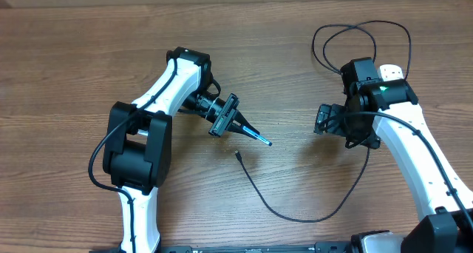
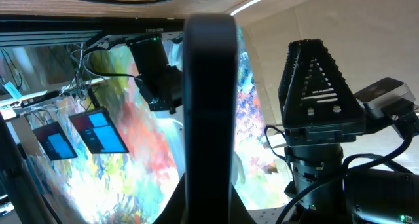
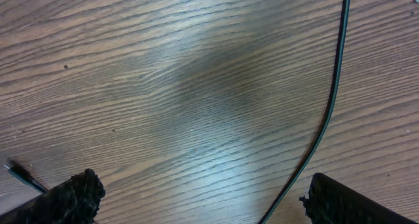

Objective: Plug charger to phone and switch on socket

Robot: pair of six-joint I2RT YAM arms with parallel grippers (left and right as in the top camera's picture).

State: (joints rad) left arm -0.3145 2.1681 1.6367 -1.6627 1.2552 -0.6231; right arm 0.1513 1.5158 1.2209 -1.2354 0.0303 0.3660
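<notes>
Wood-grain bench (image 1: 74, 53); I count two arms, one charger and one phone. The left arm reaches toward centre with its wrist rolled. The left claw (image 1: 257, 137) is clamped on the phone (image 1: 266, 143), which sits edge-on, so I see only a teal sliver. The right arm bends inward, with the right claw (image 3: 203, 201) spread wide over the bench, gripping nothing. The charger (image 3: 336, 73) lies loose and its far end runs behind the right arm. Of the socket (image 1: 393, 69) I make out only a white corner.

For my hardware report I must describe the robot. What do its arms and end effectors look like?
The left arm and right arm have white links, black joints and black cables. The left end effector and right end effector are black.
</notes>
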